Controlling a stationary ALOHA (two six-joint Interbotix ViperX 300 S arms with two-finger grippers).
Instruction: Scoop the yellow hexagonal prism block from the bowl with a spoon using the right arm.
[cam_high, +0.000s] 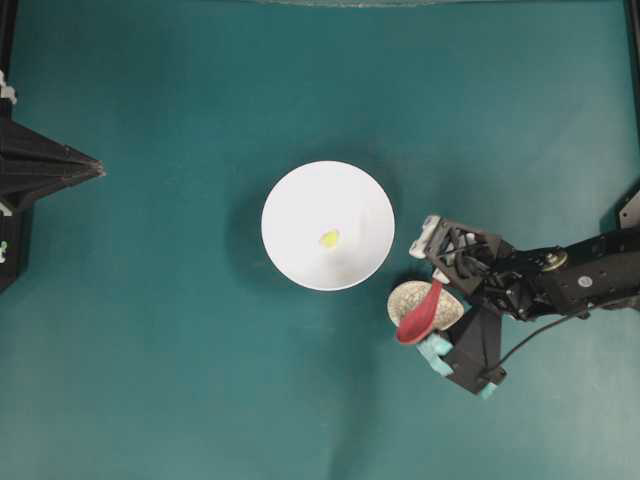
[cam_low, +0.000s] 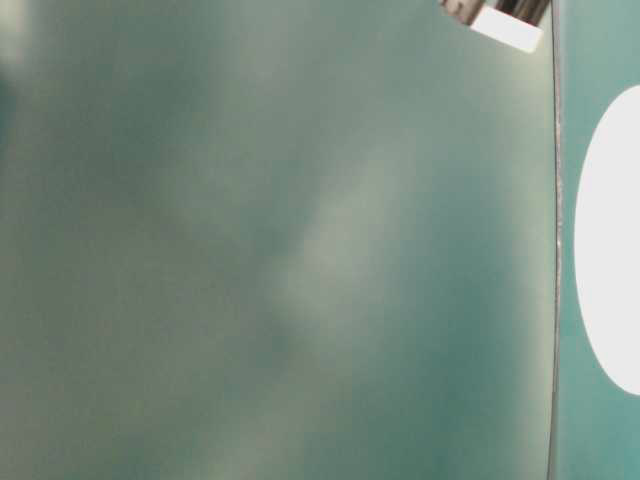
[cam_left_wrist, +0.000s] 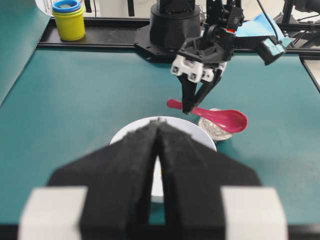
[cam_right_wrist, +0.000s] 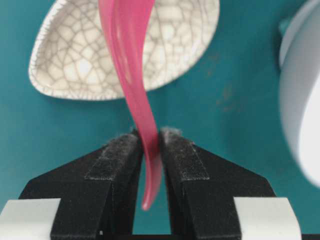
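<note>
The white bowl (cam_high: 300, 200) sits mid-table with the tiny yellow block (cam_high: 329, 238) inside it, near its centre. My right gripper (cam_high: 439, 283) is just right of the bowl, shut on the handle of the pink-red spoon (cam_high: 418, 318). In the right wrist view the pads of the right gripper (cam_right_wrist: 149, 137) pinch the spoon (cam_right_wrist: 127, 60) near the handle's end, and the scoop lies over the spoon rest (cam_right_wrist: 185, 45). The left gripper (cam_left_wrist: 159, 122) is shut and holds nothing. It points at the bowl (cam_left_wrist: 200, 135) from far off, and its fingers hide the block in that view.
The speckled beige spoon rest (cam_high: 404, 298) lies right beside the bowl's lower right rim. The left arm (cam_high: 60, 168) stays at the left table edge. Stacked yellow and blue cups (cam_left_wrist: 70, 20) stand off the mat near the right arm's base (cam_left_wrist: 175, 25).
</note>
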